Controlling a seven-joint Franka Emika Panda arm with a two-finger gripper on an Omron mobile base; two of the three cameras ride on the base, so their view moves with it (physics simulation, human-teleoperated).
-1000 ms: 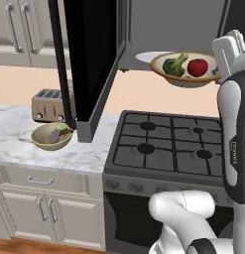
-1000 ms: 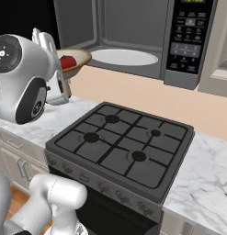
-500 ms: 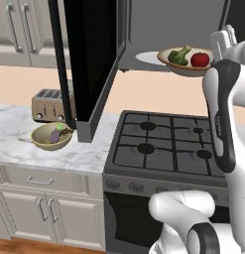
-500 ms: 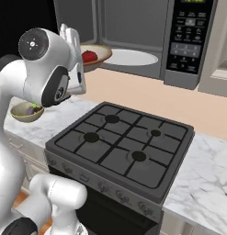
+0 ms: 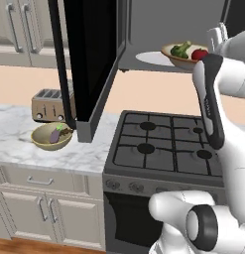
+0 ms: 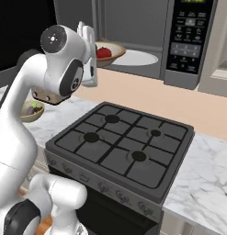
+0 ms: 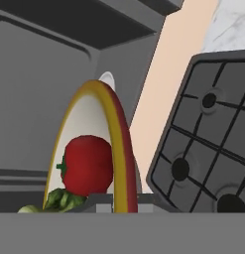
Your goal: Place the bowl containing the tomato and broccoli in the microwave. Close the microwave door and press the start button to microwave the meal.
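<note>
- Left base view, upper right: the gripper (image 5: pixel 213 45), jaws pinching the rim, holds the bowl (image 5: pixel 179 59) level at the microwave (image 5: pixel 163 30) mouth.
- Hand view: the tomato (image 7: pixel 88 164) sits against the bowl's edge-on rim.

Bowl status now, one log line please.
claw: shut on bowl rim | bowl: at microwave opening, in front of white plate | tomato, broccoli: inside | door: open

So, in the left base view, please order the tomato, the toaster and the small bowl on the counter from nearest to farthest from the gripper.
1. Tomato: in the bowl the gripper holds, right beside it at the microwave.
2. Toaster: far left, on the counter by the wall.
3. Small bowl: far left, lower, at the counter front.
</note>
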